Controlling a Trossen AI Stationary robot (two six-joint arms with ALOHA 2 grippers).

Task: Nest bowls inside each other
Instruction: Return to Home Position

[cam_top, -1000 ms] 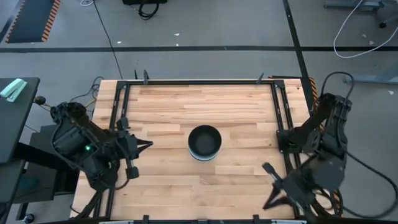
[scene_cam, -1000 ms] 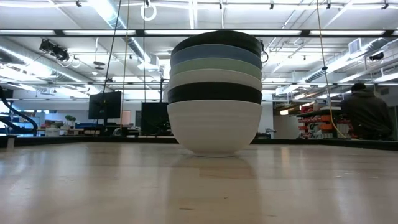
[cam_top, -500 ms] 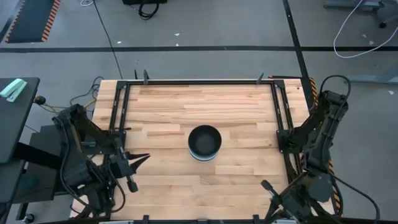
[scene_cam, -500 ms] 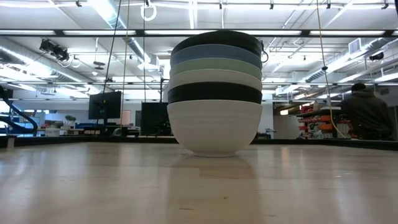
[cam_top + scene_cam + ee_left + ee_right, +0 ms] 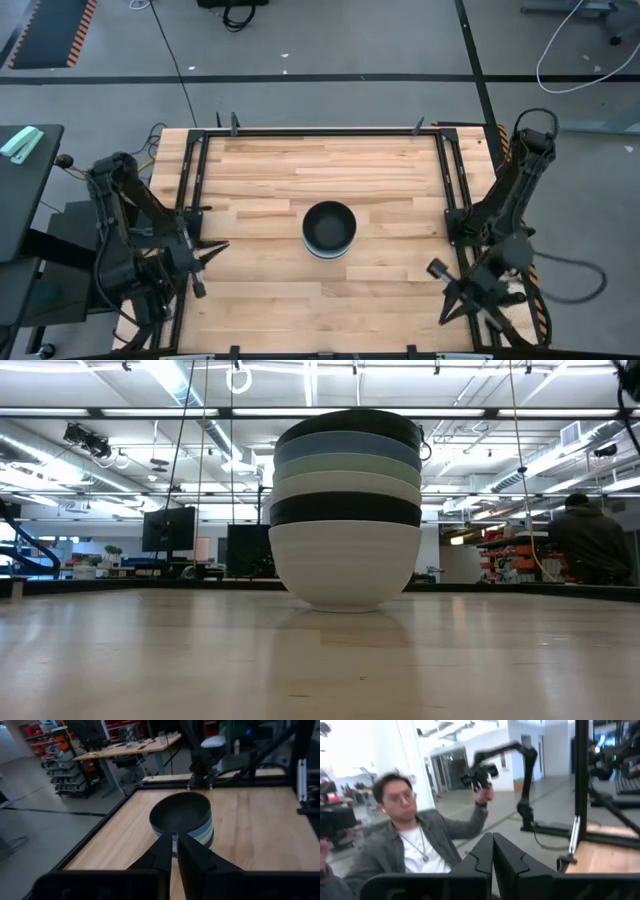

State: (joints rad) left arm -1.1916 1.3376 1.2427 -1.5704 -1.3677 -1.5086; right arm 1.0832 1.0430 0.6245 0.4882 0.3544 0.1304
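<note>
The bowls stand nested in one stack [image 5: 329, 229] at the table's middle. In the low view the stack [image 5: 346, 510] runs from a white bowl on the table through black, white, mint green and blue to a black bowl on top. It also shows in the left wrist view [image 5: 182, 817]. My left gripper [image 5: 215, 247] is shut and empty at the table's left edge, pointing at the stack. My right gripper [image 5: 432, 268] is shut and empty at the table's right edge, well clear of the stack.
A black metal frame [image 5: 320, 131] runs round the wooden table top. A person [image 5: 410, 835] shows beyond the table in the right wrist view, holding up a small robot arm. Another person [image 5: 590, 540] sits far back in the room.
My left gripper has drawn back toward the table's left edge, away from the stack. My right arm has folded back at the right edge; its gripper went toward the near edge and came back. The stack has kept still.
</note>
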